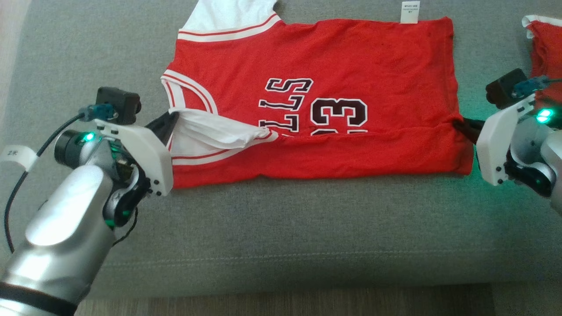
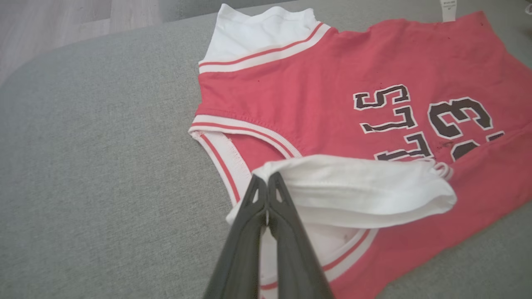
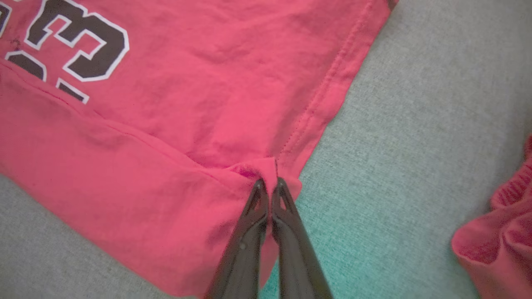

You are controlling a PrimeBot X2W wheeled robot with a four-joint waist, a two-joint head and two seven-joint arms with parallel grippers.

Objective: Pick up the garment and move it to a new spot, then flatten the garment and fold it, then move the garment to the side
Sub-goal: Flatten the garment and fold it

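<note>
Light is even, diffuse and moderately bright, with no hard shadows. In the head view the centre is sharp. A thin soft shadow runs under the near edge of the jersey (image 1: 316,66). A green lamp (image 1: 544,116) tints the sofa (image 1: 281,228) just right of the jersey. White glare sits on the forearm (image 1: 57,219) left of the jersey. Both wrist views are washed out, so the jersey reads pink, and they go soft toward the edges. In the right wrist view the green tint falls right of the jersey, and the fingers (image 3: 243,249) nearest the lens are slightly blurred.
</note>
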